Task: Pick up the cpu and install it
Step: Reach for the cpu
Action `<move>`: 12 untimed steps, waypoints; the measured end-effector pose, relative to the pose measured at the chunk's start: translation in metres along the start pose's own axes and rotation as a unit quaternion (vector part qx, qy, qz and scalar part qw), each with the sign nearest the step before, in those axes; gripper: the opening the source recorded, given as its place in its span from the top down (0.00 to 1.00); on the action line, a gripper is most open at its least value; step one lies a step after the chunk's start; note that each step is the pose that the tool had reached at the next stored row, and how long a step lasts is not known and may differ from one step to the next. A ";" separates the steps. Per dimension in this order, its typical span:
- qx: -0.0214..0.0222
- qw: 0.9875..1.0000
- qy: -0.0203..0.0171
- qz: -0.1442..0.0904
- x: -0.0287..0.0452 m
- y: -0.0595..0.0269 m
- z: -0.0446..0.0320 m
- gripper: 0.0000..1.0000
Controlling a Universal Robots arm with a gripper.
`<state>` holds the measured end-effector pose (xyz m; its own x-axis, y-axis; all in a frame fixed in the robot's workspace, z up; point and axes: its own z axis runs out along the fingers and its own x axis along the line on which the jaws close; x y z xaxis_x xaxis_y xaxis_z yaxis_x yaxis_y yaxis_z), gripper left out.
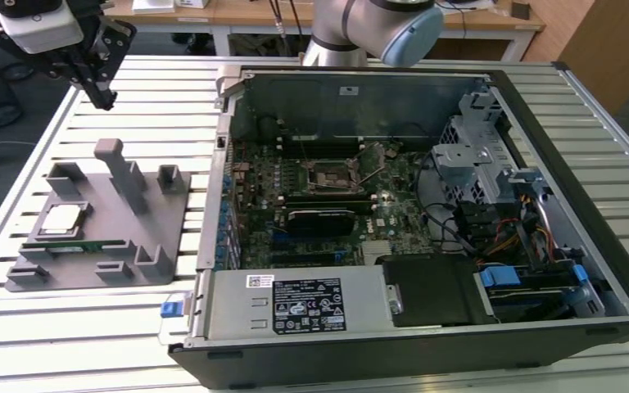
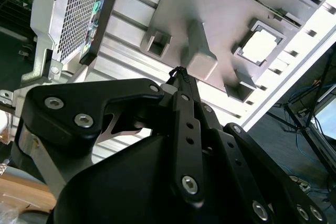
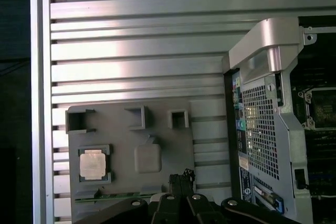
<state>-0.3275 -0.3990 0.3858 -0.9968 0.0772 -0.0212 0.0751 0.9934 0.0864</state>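
The hand hangs in the air over the slatted metal counter, at the exterior view's far left. Its 2 dark fingers are drawn together to a narrow tip and carry nothing; both wrist views show that same pinched tip.

Below it lies a grey plastic fixture plate with raised blocks and 1 tall post. In the second wrist view the fingertips line up with the top of that post.

The cpu, a flat square chip with a pale silver top, lies in a square framed pocket of the plate, well apart from the hand. It shows in both wrist views. Just beside it, a thin green memory stick stands on edge in a slot.

On the exterior view's right of the plate, an open computer case lies on the counter with its motherboard exposed. The square processor socket near the board's middle holds no chip.
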 end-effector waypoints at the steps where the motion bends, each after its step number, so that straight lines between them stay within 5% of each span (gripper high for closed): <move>1: 0.000 1.000 0.000 0.000 0.0007 0.0000 0.0000 0.89; 12: 0.000 1.000 0.000 0.000 0.0082 -0.0006 0.0002 0.89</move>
<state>-0.3356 -0.3989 0.3854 -0.9968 0.0772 -0.0211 0.0751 0.9934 0.0864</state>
